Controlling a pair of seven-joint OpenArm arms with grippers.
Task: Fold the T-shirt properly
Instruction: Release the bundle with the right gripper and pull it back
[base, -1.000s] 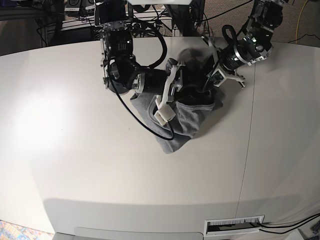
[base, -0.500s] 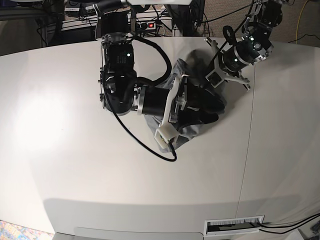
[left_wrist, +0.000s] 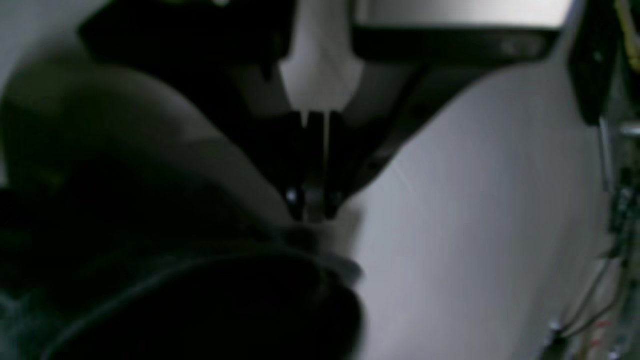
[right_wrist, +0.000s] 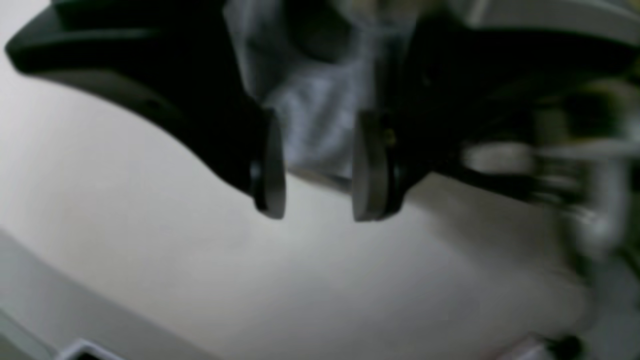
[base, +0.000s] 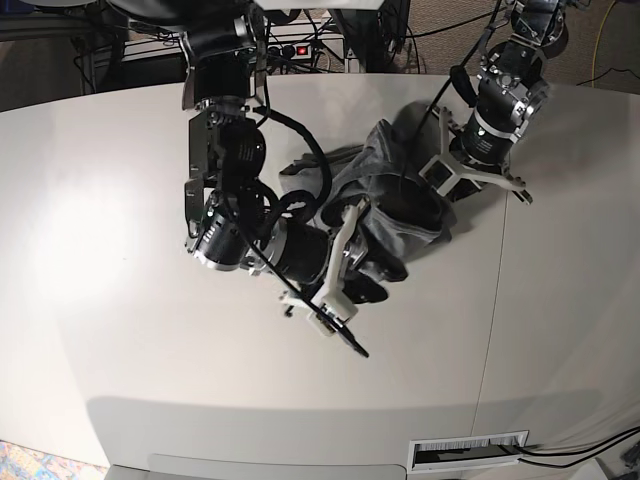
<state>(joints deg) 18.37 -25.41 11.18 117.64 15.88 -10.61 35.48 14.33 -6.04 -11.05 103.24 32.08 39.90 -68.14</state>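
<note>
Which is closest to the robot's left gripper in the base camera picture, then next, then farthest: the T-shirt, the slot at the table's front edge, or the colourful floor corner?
From the left gripper:
1. The T-shirt, bunched near the fingertips, mid-table.
2. The slot, at the near edge, lower right.
3. The colourful floor corner, far off at the bottom left.

T-shirt: we see the crumpled grey cotton T-shirt (base: 395, 195) on the counter (base: 120, 230), toward its rear.
End effectors: right end effector (base: 365, 285) before it, left end effector (base: 440, 195) beside it.

The grey T-shirt (base: 395, 195) lies bunched on the white counter (base: 120, 250). The right gripper (base: 340, 315) hovers beside it; the left gripper (base: 440, 200) is raised clear by its right side.
</note>
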